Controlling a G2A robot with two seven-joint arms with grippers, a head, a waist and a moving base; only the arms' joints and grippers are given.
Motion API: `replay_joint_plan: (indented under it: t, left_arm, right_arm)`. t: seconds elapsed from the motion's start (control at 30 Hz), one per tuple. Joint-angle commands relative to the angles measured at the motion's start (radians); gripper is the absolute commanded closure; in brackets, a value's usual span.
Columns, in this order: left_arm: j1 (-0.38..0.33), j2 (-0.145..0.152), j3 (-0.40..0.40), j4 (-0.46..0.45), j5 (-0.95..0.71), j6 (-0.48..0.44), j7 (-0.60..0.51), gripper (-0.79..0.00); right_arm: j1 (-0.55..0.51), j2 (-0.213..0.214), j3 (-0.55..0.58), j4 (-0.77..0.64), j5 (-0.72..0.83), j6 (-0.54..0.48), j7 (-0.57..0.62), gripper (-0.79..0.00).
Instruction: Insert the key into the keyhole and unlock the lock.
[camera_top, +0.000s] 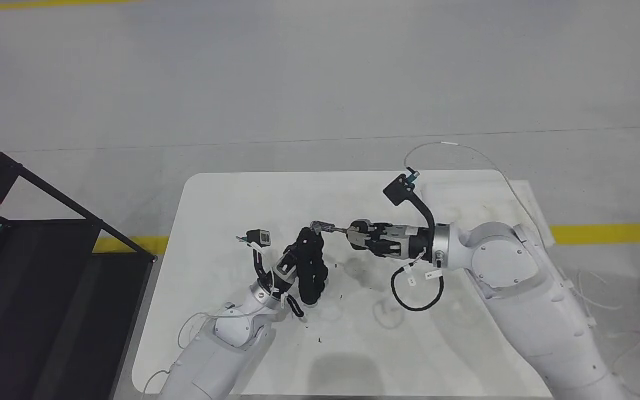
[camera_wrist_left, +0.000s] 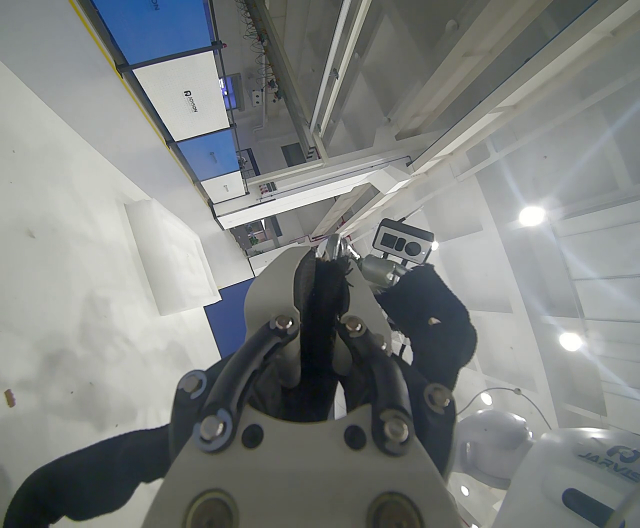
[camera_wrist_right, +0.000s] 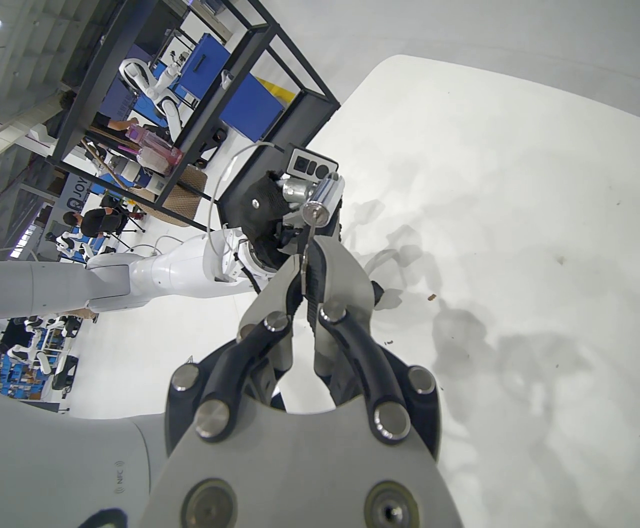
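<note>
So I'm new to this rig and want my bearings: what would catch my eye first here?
The two arms meet above the middle of the white table. The left claw grips a black fabric-covered object with a shiny metal lock on it, and the right claw pinches a key whose tip is at the lock's keyhole.

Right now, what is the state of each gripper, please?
Left gripper: closed, holding the black fabric-covered object with the lock on it.
Right gripper: closed, holding the key.
</note>
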Motion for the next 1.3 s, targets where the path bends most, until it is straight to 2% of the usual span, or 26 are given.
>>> replay_joint_plan:
  t: [0.0,0.53,1.07,1.27]
  left_arm:
    - [0.000,0.000,0.000,0.000,0.000,0.000,0.000,0.000]
    - [0.006,-0.001,-0.009,-0.014,0.013,0.017,0.017,0.000]
    - [0.032,-0.015,-0.041,-0.050,0.263,0.113,0.158,0.000]
    - [0.045,-0.020,-0.050,-0.069,0.289,0.131,0.179,0.000]
  right_arm:
    - [0.003,0.000,-0.002,-0.001,0.004,0.003,-0.001,0.000]
    - [0.008,0.003,-0.023,-0.028,-0.019,0.076,-0.022,0.000]
    - [0.013,0.007,-0.035,-0.026,-0.037,0.089,-0.031,0.000]
    - [0.015,0.008,-0.042,-0.020,-0.058,0.096,-0.041,0.000]
